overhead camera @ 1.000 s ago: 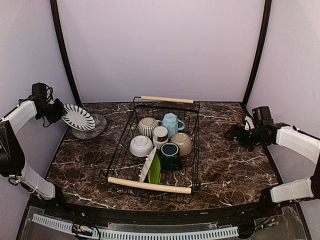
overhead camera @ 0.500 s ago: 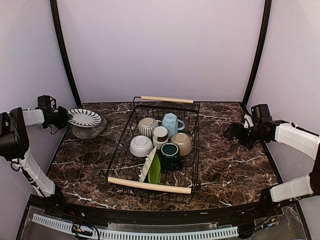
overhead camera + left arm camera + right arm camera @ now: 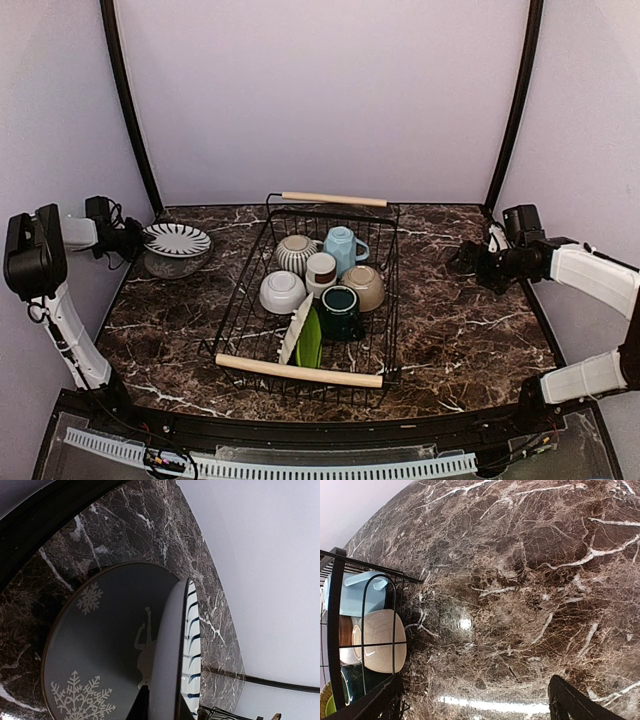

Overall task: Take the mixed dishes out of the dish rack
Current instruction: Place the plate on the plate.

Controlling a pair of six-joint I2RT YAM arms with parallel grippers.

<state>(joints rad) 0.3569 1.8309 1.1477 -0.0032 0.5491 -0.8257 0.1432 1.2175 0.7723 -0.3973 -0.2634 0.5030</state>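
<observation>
My left gripper (image 3: pixel 135 240) is shut on the rim of a white-patterned plate (image 3: pixel 178 238) and holds it level just over a dark snowflake plate (image 3: pixel 172 264) at the table's far left. In the left wrist view the patterned plate (image 3: pixel 172 655) stands edge-on against the dark plate (image 3: pixel 100 645); I cannot tell if they touch. The dish rack (image 3: pixel 298 371) holds a striped mug (image 3: pixel 295 253), a light-blue mug (image 3: pixel 342 247), a white-brown cup (image 3: pixel 321 268), a white bowl (image 3: pixel 282 291), a beige bowl (image 3: pixel 363 286), a dark-teal mug (image 3: pixel 339 308) and a green plate (image 3: pixel 310 340). My right gripper (image 3: pixel 470 258) is open and empty, right of the rack.
The right wrist view shows bare marble under the open gripper (image 3: pixel 475 705), with the rack's right wall (image 3: pixel 335 630), the light-blue mug (image 3: pixel 355 595) and the beige bowl (image 3: pixel 377 640) at the left. Black frame posts stand at both back corners.
My left gripper has turned the patterned plate from tilted to level and lowered it over the dark plate. The right arm has barely moved.
</observation>
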